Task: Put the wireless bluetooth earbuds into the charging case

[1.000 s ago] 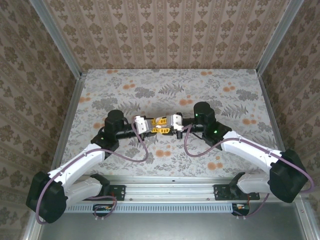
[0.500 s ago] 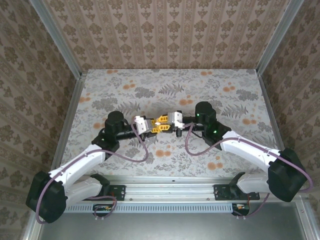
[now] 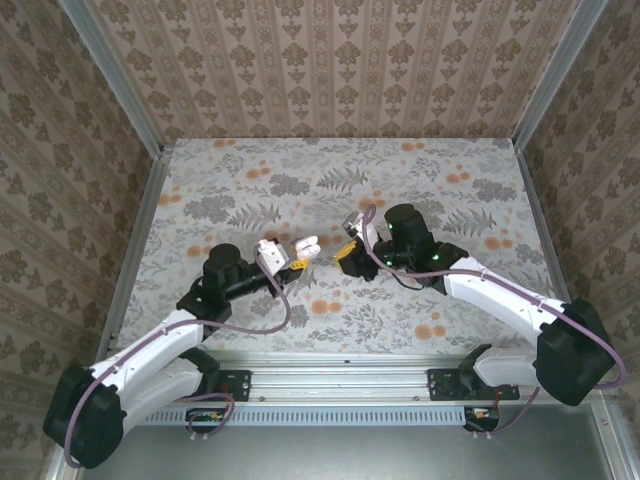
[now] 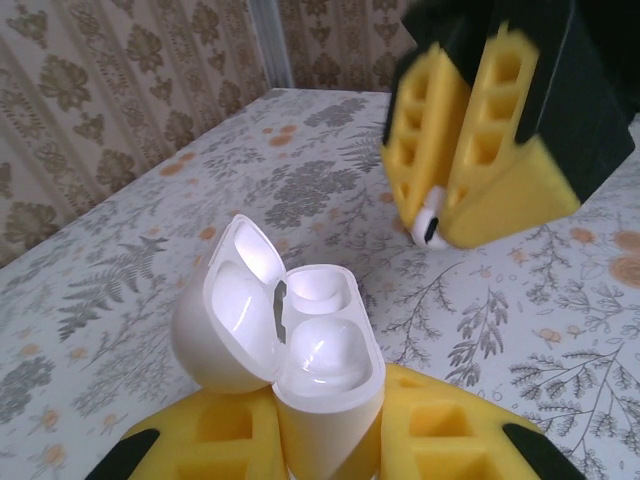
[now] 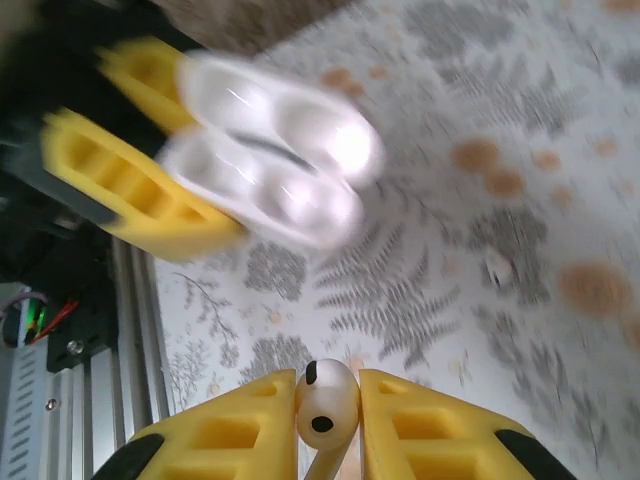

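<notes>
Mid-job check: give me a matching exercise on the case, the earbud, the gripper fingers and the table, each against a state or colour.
Things:
1. charging case
2. earbud
3. fingers
4. table

States:
A. floral print
B. pinched in the right gripper
C. lid open, held by the left gripper
D. yellow

Pairs: 1-C, 2-B, 3-D, 4-A.
</notes>
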Controlling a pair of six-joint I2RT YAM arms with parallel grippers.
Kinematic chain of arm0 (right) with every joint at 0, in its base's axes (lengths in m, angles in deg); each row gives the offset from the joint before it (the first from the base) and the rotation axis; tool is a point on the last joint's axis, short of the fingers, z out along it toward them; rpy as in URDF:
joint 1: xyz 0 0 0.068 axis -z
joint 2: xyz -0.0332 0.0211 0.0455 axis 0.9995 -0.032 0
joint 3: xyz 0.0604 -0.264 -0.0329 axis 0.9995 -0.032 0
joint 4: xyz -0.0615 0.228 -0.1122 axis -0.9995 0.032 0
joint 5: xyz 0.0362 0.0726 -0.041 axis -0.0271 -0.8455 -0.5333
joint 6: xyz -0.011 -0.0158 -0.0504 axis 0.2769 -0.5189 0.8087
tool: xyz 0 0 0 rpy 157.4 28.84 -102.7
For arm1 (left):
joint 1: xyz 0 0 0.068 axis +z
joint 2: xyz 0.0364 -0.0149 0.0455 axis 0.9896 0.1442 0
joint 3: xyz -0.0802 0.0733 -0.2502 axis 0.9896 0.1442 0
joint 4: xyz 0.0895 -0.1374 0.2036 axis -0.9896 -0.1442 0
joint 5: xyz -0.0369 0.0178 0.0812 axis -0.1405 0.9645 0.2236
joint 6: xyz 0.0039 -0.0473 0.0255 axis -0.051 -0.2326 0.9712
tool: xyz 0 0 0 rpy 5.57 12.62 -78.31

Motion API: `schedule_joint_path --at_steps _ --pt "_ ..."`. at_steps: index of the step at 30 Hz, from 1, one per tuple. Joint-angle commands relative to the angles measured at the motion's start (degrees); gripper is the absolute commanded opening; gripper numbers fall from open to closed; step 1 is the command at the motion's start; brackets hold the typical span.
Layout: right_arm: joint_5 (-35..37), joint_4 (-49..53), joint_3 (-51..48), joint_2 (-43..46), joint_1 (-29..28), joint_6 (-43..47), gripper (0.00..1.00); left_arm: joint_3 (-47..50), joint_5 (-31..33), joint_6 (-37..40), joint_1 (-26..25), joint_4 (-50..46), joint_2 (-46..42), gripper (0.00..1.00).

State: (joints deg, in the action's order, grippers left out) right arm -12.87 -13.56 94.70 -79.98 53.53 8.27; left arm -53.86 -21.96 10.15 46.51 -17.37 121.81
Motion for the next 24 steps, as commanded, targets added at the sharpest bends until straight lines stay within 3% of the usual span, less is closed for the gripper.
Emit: schedule_joint_path --at_steps 1,5,10,17,24 --pt "8.22 7.19 -2.08 -0.97 0.38 -13.63 0.2 0.35 3.33 0.75 -0.39 -2.38 -2.67 0.19" --pt "14.02 9.05 -4.06 -3.86 0.35 -23.79 0.2 0.27 3.36 1.47 -0.57 -3.07 -3.12 0.19" --pt "19.3 10.5 -6.12 -6.54 0.18 -29.95 0.2 0.3 3.24 1.47 -0.66 -2.84 -2.89 0.19" --pt "24.92 18.4 -3.64 -11.73 -1.57 -32.11 0.21 0.0 4.02 1.93 -0.66 -3.66 -2.96 0.19" --pt "26.22 26.17 1.61 -17.04 -2.72 -33.05 0.25 -0.44 4.72 2.76 -0.74 -4.92 -2.98 0.19"
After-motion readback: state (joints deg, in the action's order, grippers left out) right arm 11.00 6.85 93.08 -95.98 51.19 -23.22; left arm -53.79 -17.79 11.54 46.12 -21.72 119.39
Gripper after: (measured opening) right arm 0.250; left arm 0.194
